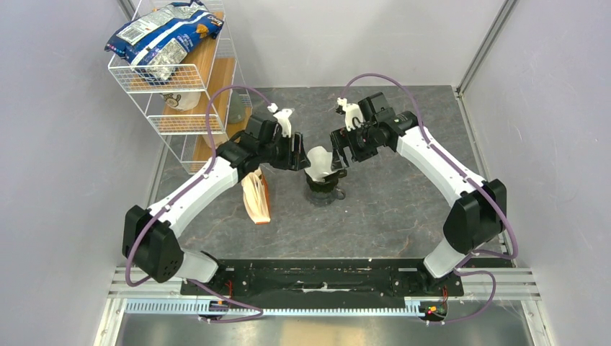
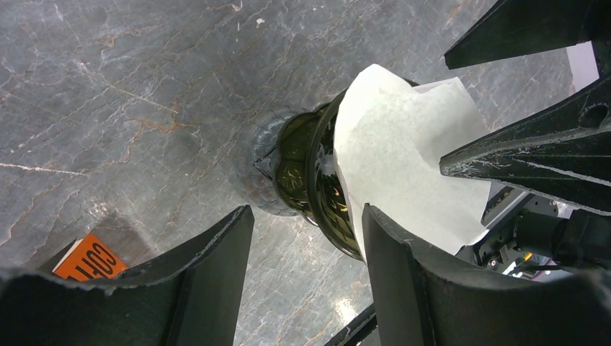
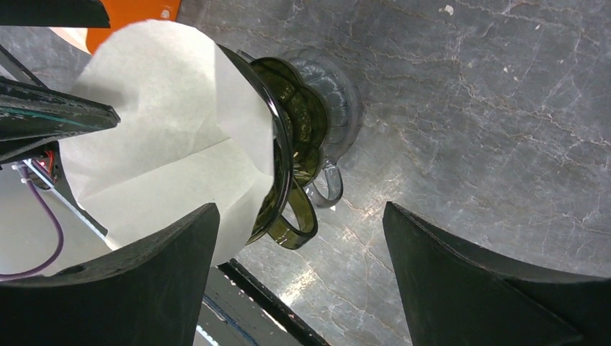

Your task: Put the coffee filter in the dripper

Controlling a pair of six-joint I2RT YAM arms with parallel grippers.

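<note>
Seating the coffee filter [image 2: 403, 158] looks like the step in hand. The white paper cone sits point-down in the mouth of the dripper [image 2: 317, 187], but much of it stands above the dark green rim, and it seems loosely lodged rather than pressed to the walls. The dripper rests on a clear glass cup [image 3: 339, 94] at the middle of the tabletop [image 2: 108, 86].

The left gripper [image 2: 306, 231] has its fingers spread with nothing between them. One finger lies right at the paper's edge, lower centre of the left wrist view; I cannot tell whether it touches. The right gripper [image 3: 301, 223] is spread wide and holds nothing. One of its fingers crosses the filter's open top at the right of that same view.

The next move, as I judge it, calls for a gentle downward nudge inside the cone, or a clean withdrawal that neither drags the paper out nor tips the stacked dripper.
</note>
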